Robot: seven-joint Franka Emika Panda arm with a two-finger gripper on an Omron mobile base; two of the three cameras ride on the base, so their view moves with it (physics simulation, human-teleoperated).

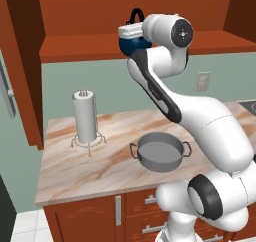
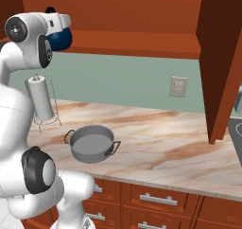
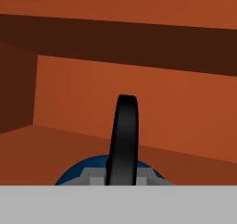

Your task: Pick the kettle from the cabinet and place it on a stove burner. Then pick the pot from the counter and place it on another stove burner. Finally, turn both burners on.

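The small dark-blue kettle (image 1: 131, 46) sits at the shelf board of the reddish-brown cabinet (image 1: 80, 48), its black arched handle (image 3: 124, 135) standing upright. My gripper (image 3: 121, 177) is reached up into the cabinet and shut on the base of that handle, above the blue body (image 2: 60, 38). The wide grey pot (image 1: 160, 153) stands lidless on the marble counter (image 1: 110, 166) below, well apart from the gripper. A corner of the dark cooktop (image 1: 250, 107) shows at the right; its burners are mostly out of view.
A white paper-towel roll (image 1: 84, 116) stands upright on a wire holder at the counter's back left. An open cabinet door (image 2: 220, 57) hangs down on the right, between the pot (image 2: 92, 143) and the cooktop (image 2: 236, 133). Another door (image 1: 22, 61) hangs at the left.
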